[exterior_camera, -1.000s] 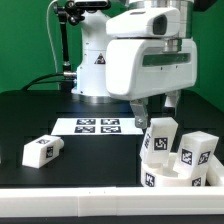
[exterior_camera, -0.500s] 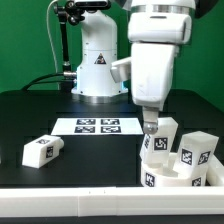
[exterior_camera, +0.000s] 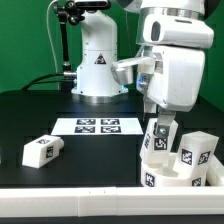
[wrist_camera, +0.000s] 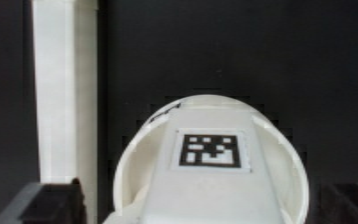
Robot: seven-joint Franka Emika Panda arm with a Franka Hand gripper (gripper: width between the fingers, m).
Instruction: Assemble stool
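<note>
Since half a second ago the wrist has turned with the hand hardly moving from its place, and the jaws hang right over the rounded top of the nearer upright stool leg (exterior_camera: 160, 140). In the wrist view that leg's tagged top sits between the two dark fingers (wrist_camera: 55, 203), which stand wide on either side with a gap showing; nothing is held. A second upright leg (exterior_camera: 197, 153) stands just beside the first on the exterior view's right, both rising from the seat (exterior_camera: 165, 181) at the near edge of the black surface (exterior_camera: 100, 160). A third leg (exterior_camera: 42, 150) lies loose well apart on the exterior view's left, near the marker board (exterior_camera: 95, 126). A pale band (wrist_camera: 66, 90) runs past the leg in the wrist view; what it is I cannot tell
</note>
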